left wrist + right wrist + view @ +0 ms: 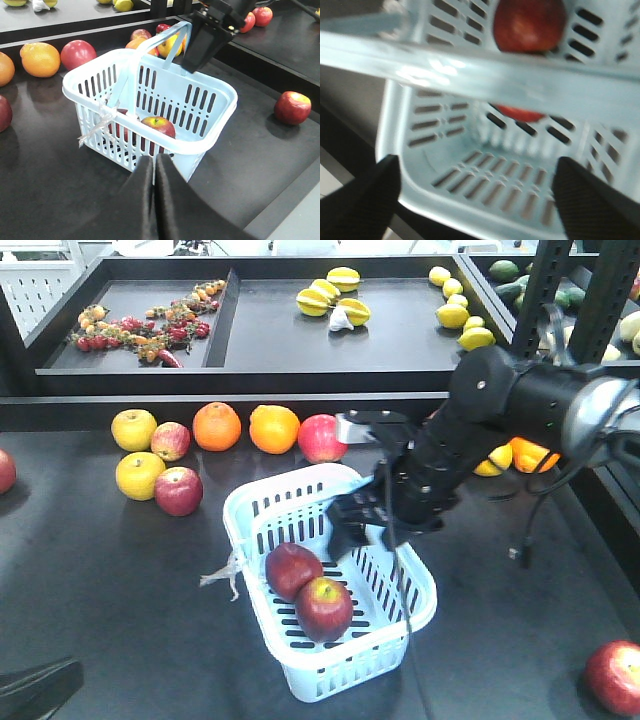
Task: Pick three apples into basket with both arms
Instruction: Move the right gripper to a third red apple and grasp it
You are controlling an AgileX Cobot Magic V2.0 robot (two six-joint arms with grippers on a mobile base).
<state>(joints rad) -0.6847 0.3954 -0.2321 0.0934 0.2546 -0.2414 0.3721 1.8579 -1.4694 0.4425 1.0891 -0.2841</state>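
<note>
The pale blue basket [243, 537] stands mid-table with two dark red apples [292, 570] [323, 608] lying inside it. My right gripper [352, 525] hangs open and empty over the basket's far end. In the right wrist view the right gripper [475, 172] has its fingers spread above the slotted basket floor [435, 125], and a handle [470, 65] crosses in front of one apple [530, 25]. My left gripper [154, 159] is shut on nothing, just short of the basket's near wall [220, 87]; in the front view it sits low at the left [70, 675].
Several more red apples lie loose on the table, one behind the basket [321, 438], one left of it [178, 490], one at the near right [614, 676]. Oranges [217, 426] and yellow apples [134, 429] line the back. A raised black tray shelf [250, 380] runs behind.
</note>
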